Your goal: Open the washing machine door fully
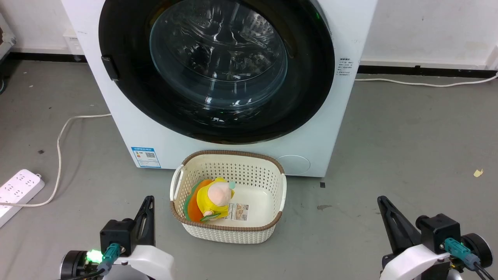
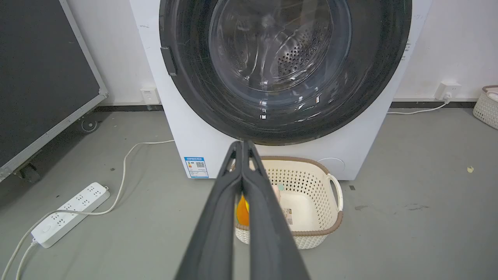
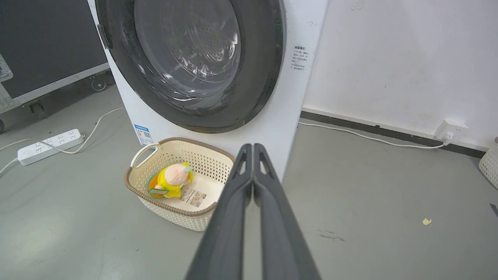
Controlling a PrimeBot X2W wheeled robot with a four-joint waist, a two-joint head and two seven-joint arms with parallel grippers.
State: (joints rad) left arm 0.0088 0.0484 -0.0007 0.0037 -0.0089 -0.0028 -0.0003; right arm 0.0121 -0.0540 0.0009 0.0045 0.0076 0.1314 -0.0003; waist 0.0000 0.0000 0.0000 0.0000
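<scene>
Backed against the white wall at the far edge of the grey floor: the washing machine, a big white box facing forward. Flush across its front, closed, the washing machine door, a glossy black disc with a clear glass bowl at its centre and perforated steel visible through it. On the floor just in front of the machine's lower edge, below the door, a cream perforated basket with a brown rim. Toward the floor's left edge, well apart from the basket, a white power strip, with a white cable curving from it toward the machine's left side. Inside the basket, against its left wall, a yellow plush toy lying on something orange and green. At the near edge, left of the basket, the left gripper, fingers pressed together and holding nothing. At the near right, well apart from the basket, the right gripper, likewise pinched closed and empty. Low on the machine's front left corner, a blue label sticker. On the door's left rim, a small black handle notch, untouched.
</scene>
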